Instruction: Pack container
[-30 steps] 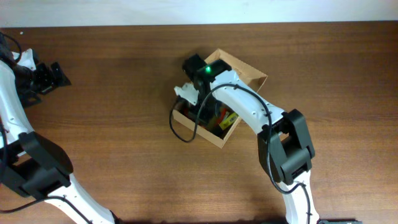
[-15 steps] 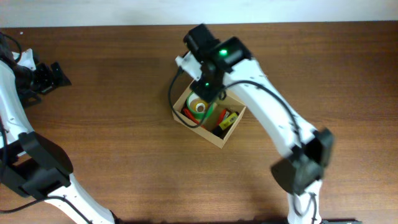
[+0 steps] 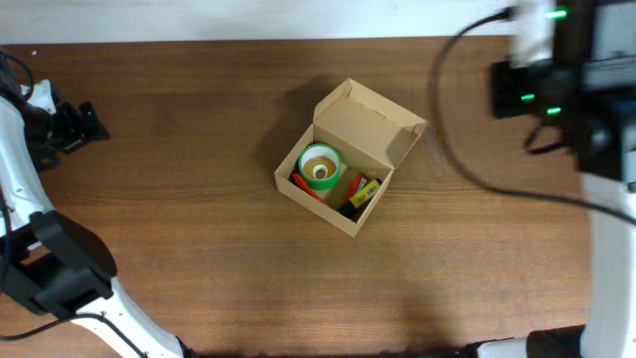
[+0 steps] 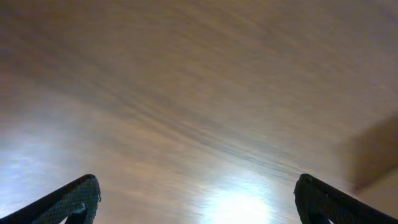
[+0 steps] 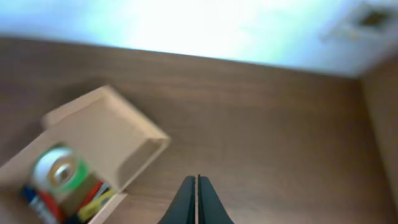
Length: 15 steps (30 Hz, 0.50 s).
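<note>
The container (image 3: 383,124) is a tan cardboard box at the table's middle, its flap lid standing open at the back right. Inside lie a green tape roll (image 3: 319,166) and red and yellow items. In the right wrist view the box (image 5: 106,134) and the roll (image 5: 59,169) sit at the lower left. My right gripper (image 5: 198,182) is shut and empty, raised high to the right of the box; in the overhead view only its blurred arm (image 3: 566,70) shows at the upper right. My left gripper (image 3: 84,124) is open at the far left edge, over bare wood (image 4: 198,205).
The brown wooden table (image 3: 199,259) meets a pale wall along the back (image 5: 205,25). The right arm's cable loops above the table to the right of the box. The left arm's base stands at the lower left (image 3: 60,268).
My right arm has pulled up and away from the box to the upper right, leaving the tape roll inside. The lid now stands open in view. The left arm has not moved.
</note>
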{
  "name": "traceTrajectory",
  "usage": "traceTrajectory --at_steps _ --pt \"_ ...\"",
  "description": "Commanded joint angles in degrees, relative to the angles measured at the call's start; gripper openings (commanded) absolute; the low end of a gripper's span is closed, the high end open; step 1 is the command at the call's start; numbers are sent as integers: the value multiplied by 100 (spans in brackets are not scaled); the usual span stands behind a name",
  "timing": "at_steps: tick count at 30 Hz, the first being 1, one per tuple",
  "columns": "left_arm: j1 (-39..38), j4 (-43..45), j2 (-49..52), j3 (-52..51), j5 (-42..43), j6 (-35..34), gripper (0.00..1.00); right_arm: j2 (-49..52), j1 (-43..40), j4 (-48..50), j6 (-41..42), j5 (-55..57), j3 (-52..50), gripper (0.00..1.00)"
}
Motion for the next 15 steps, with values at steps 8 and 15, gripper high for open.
traceTrajectory --at_steps 8,15 --pt "13 470 -35 -28 -352 66 99 323 -1399 273 831 -1692 -2232 4" --pt "-4 820 -35 -28 1596 -37 100 726 -896 957 1051 -1937 -3873 4"
